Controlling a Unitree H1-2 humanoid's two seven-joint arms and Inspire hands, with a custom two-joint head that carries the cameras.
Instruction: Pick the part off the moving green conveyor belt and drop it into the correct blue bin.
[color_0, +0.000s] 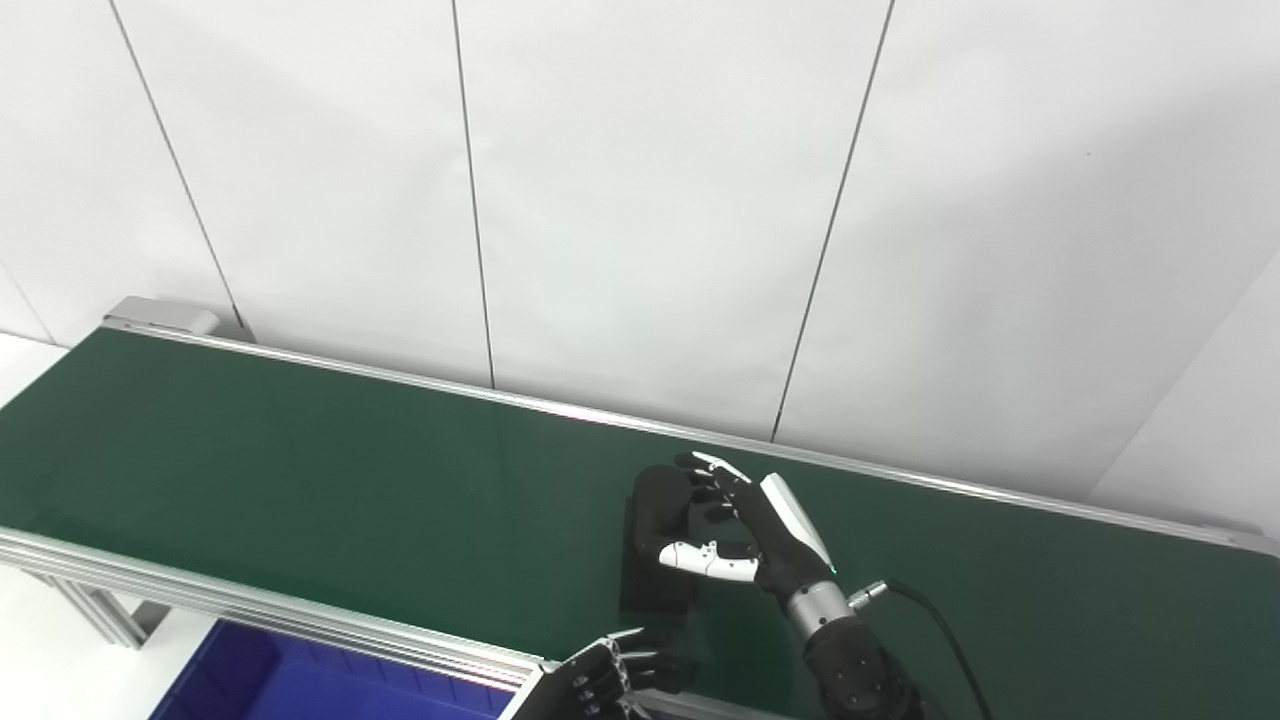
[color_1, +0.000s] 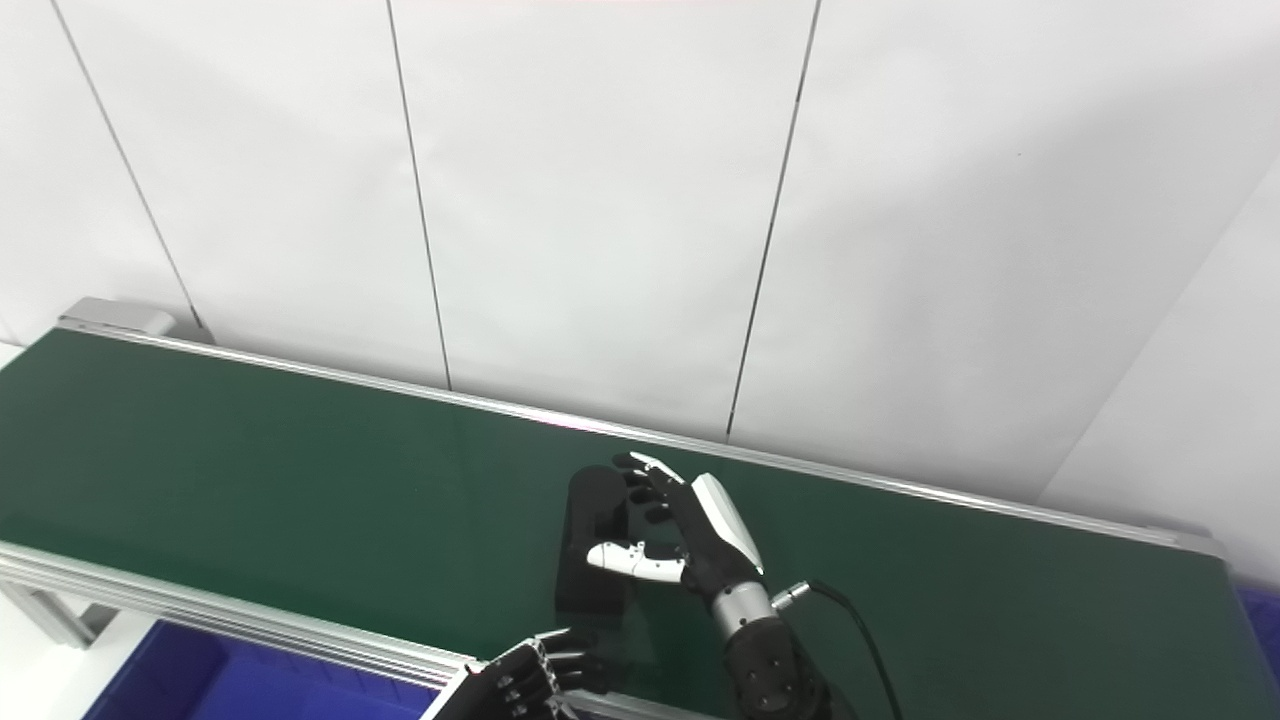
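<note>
A black block-shaped part (color_0: 650, 535) lies on the green conveyor belt (color_0: 300, 470), right of its middle. My right hand (color_0: 745, 530) sits against the part's right side. Its fingers (color_0: 712, 470) curve over the part's far end and its white thumb (color_0: 700, 560) lies across the part's top. The fingers are spread and not clamped, and the part rests on the belt. My left hand (color_0: 612, 680) is at the bottom edge by the belt's near rail, with its fingers apart and nothing in it. The same scene shows in the right eye view, with the part (color_1: 592, 545) there.
A blue bin (color_0: 300, 685) stands below the belt's near rail (color_0: 250, 610) at the lower left. Another blue bin edge (color_1: 1262, 615) shows past the belt's right end. White wall panels rise behind the far rail (color_0: 500, 395).
</note>
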